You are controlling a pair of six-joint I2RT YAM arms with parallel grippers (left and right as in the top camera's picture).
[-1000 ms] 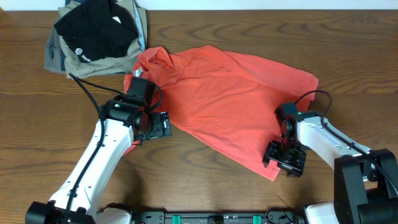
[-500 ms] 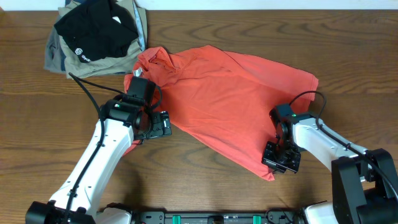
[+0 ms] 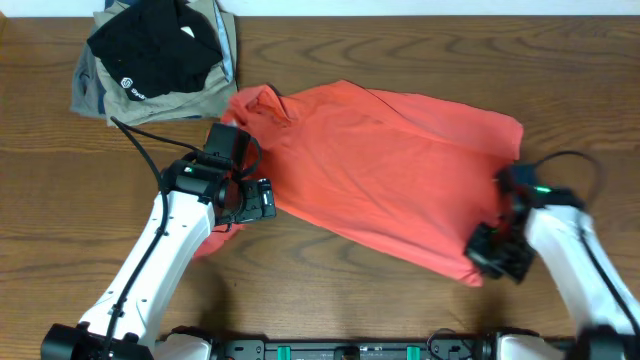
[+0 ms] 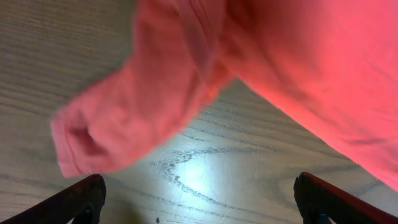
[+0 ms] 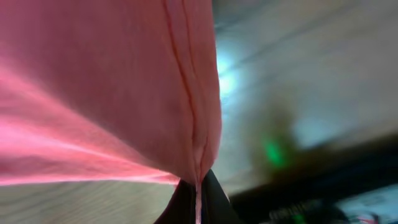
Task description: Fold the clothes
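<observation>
The red-orange T-shirt (image 3: pixel 390 170) lies spread and rumpled on the wood-grain table (image 3: pixel 420 45); it is soft cotton with a stitched hem. The right gripper (image 3: pixel 492 262) is clenched on the shirt's hem corner. The left gripper (image 3: pixel 264 198) gapes wide by the shirt's bunched sleeve, grasping nothing. Beyond the shirt's collar, a black folded garment (image 3: pixel 155 50) sits on a khaki-grey one (image 3: pixel 100 95).
</observation>
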